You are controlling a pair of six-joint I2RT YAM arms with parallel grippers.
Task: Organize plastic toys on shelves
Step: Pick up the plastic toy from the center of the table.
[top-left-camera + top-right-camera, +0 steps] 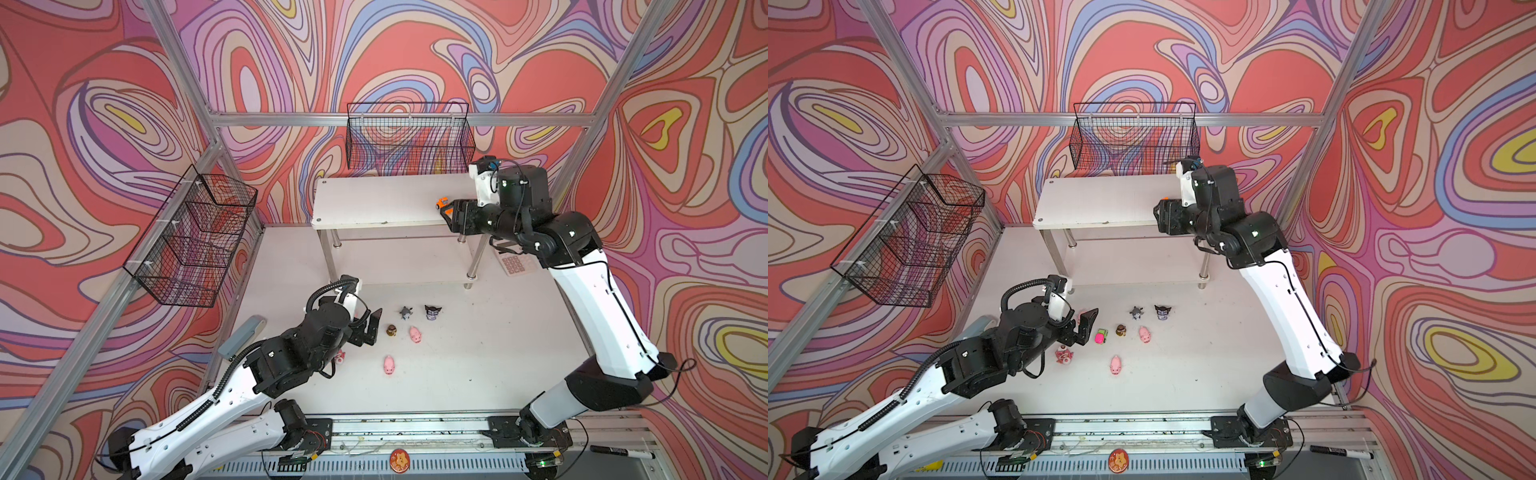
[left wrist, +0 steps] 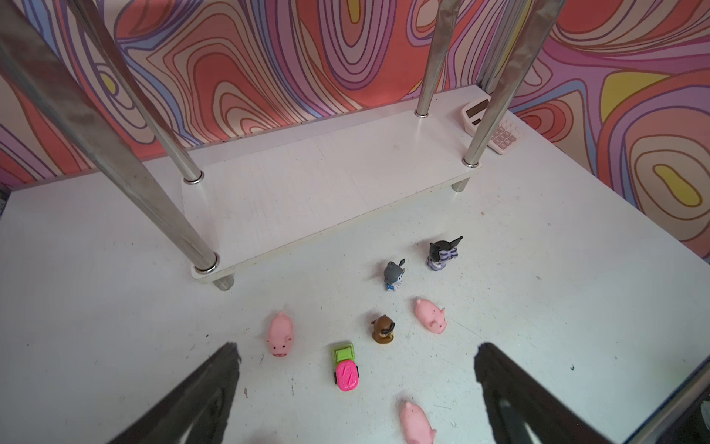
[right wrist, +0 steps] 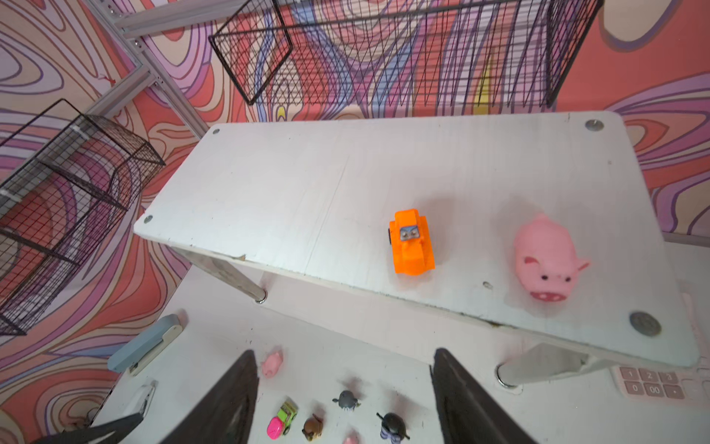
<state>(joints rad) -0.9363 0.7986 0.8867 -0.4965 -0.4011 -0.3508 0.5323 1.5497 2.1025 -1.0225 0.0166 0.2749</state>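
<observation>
The shelves stand at the back, a white top board (image 1: 374,199) over a lower board (image 2: 326,184). An orange car (image 3: 412,242) and a pink pig (image 3: 545,261) sit on the top board. My right gripper (image 3: 345,357) is open and empty just off that board's front right edge, beside the car (image 1: 441,203). On the table lie a pink-green car (image 2: 345,367), a brown figurine (image 2: 383,329), a grey one (image 2: 393,273), a dark horned one (image 2: 442,253), three pigs (image 2: 280,334) (image 1: 415,334) (image 1: 389,365) and a pink bear (image 1: 1064,356). My left gripper (image 2: 355,353) hangs open above the pink-green car.
A pink-keyed calculator (image 1: 515,264) lies right of the shelves, partly under my right arm. A grey stapler (image 1: 243,336) rests at the table's left edge. Black wire baskets hang on the left wall (image 1: 195,237) and the back wall (image 1: 409,137).
</observation>
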